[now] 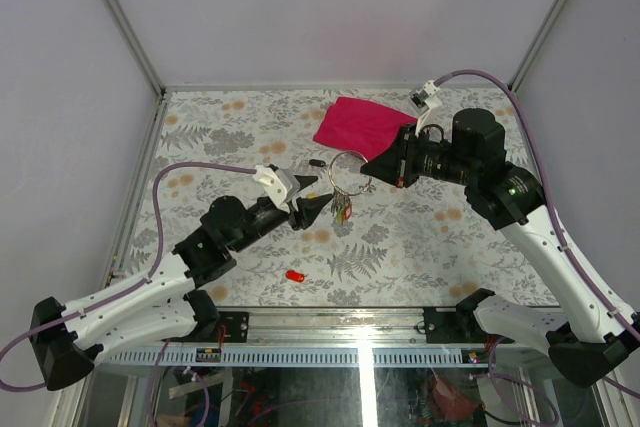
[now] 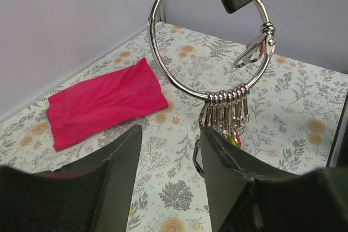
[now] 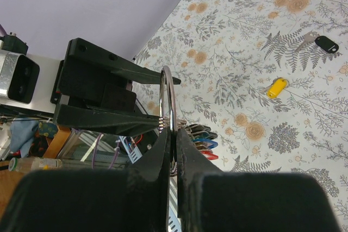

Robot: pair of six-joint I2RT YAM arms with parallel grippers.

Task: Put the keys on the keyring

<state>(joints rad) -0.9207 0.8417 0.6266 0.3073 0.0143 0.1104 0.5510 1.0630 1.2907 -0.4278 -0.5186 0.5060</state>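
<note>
While the jaws of the right arm (image 1: 520, 197) are pressed together on the rim of the keyring (image 2: 225, 104), holding it upright above the flowered worktop (image 1: 420, 237), the jaws of the left arm (image 1: 200, 247) stand spread and empty just beside the bunch of small keys dangling from the ring's lowest point. From above, the ring hangs near the middle of the worktop, with the right jaws at its 3 o'clock and the left jaws at its 7 o'clock. A row of silver clips carries the bunch, whose red and blue heads show in the right wrist view; they hang clear of the worktop. A pink cloth (image 1: 360, 125) lies flat at the ring's 12 o'clock, apart from it. The red key (image 1: 295, 275) lies loose at the ring's 7 o'clock, well apart and near the front edge. In the right wrist view the yellow key (image 3: 277, 87) lies on the worktop at 2 o'clock from the jaws, and a black key (image 3: 325, 43) lies at 2 o'clock from the yellow one, near it but not touching.
</note>
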